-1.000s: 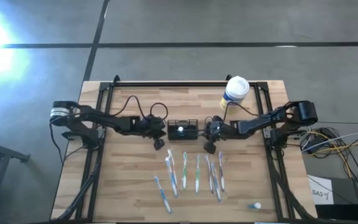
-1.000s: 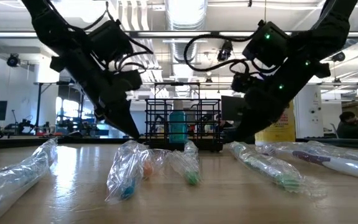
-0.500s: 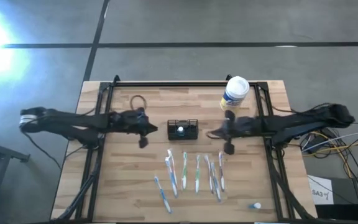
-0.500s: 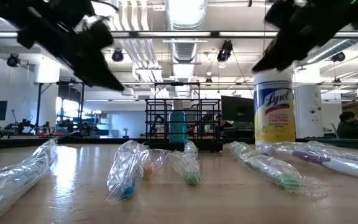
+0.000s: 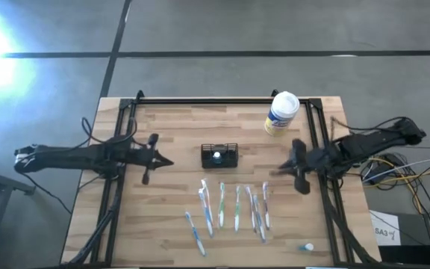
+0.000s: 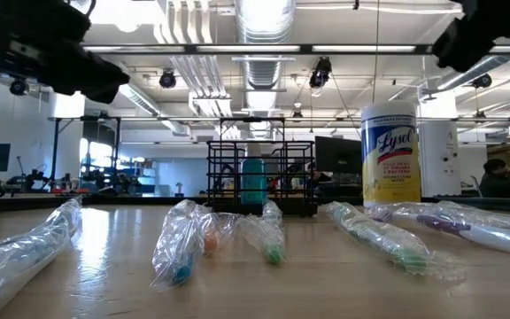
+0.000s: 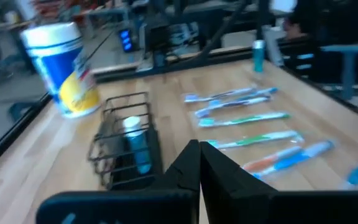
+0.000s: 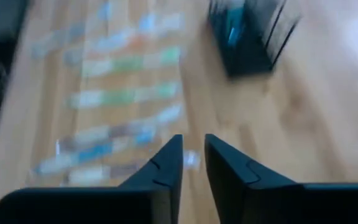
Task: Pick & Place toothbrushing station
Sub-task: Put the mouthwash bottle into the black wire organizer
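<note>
Toothbrushing station [image 5: 219,155], a black wire-mesh caddy, is sitting mid-table holding a teal tube visible in the low view, left gripper [image 7: 199,163] pressed together, right gripper [image 8: 193,157] slightly parted, both empty.

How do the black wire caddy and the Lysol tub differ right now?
The black wire caddy is low, boxy and see-through, with a small teal bottle inside; the Lysol tub is a taller, solid cylinder, white and yellow with a white lid. The caddy sits mid-table, the tub near the far right corner. Both stand upright, untouched.
</note>
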